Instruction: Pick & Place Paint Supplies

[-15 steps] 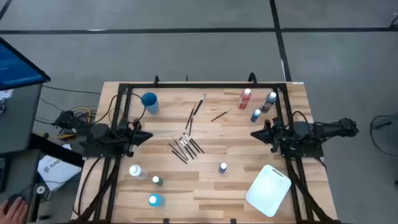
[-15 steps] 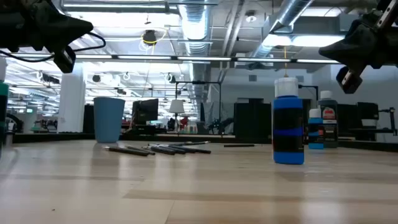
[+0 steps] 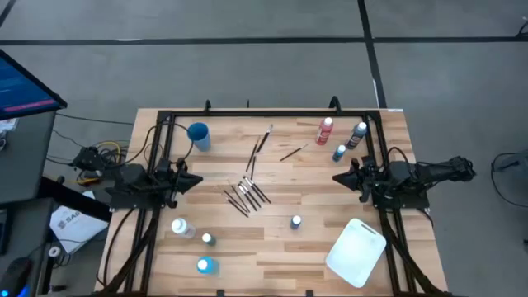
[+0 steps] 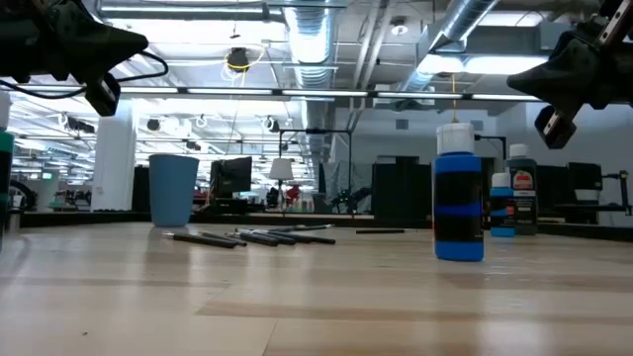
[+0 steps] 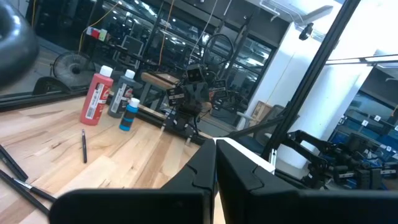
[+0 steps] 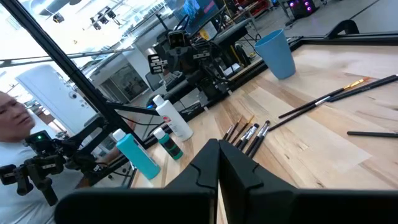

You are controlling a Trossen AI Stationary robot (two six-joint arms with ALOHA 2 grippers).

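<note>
Several dark-handled brushes (image 3: 246,195) lie flat at the table's middle, and a few more lie farther back (image 3: 262,142) (image 3: 293,153). A red bottle (image 3: 325,129), a dark bottle (image 3: 357,134) and a small blue bottle (image 3: 339,153) stand at the far right. A blue bottle (image 3: 295,221) stands near the middle. White (image 3: 181,228), teal (image 3: 208,239) and light-blue (image 3: 205,265) bottles stand at the near left. My left gripper (image 3: 199,181) hovers shut left of the brushes. My right gripper (image 3: 335,178) hovers shut to their right. Both are raised above the table (image 4: 94,59) (image 4: 554,79).
A blue round cup (image 3: 198,134) stands at the far left. A white rounded tray (image 3: 356,252) lies at the near right corner. Black frame rails (image 3: 247,113) run along the table's far and side edges. A person (image 6: 9,124) shows beyond the table's left side.
</note>
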